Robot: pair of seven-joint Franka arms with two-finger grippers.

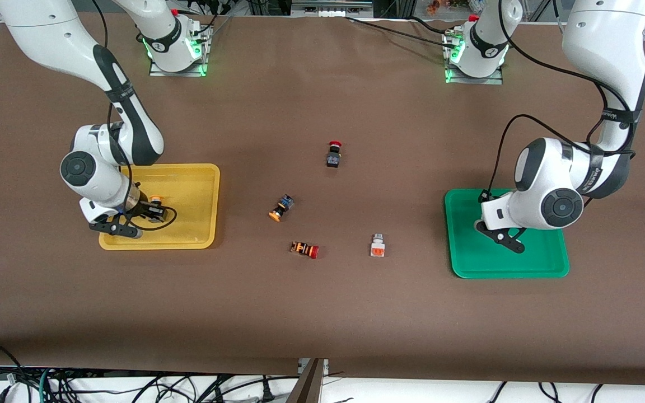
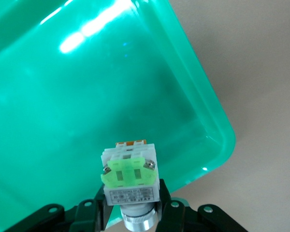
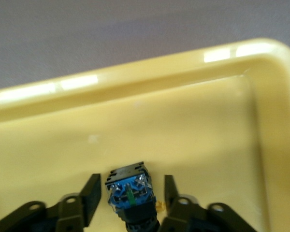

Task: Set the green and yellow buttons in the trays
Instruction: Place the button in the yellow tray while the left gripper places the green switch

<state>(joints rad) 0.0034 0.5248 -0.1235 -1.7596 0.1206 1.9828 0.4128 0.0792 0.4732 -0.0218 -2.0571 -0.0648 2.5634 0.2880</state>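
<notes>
Yellow-capped button [image 3: 130, 192] lies in the yellow tray [image 1: 199, 184]; white-grey green-backed button [image 2: 130, 178] over the green tray [image 1: 546, 263].

**Brown work table with cables along its edges**

A wide table [image 1: 322, 313] covered in matte brown material fills the scene under even light. Black cables [image 1: 132, 389] tangle on the pale floor [image 1: 412, 392] beneath its near edge.

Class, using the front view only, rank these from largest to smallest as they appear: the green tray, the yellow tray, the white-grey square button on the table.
1. Green tray and yellow tray: alike, not ranked.
2. White-grey square button: smallest by far.
</notes>
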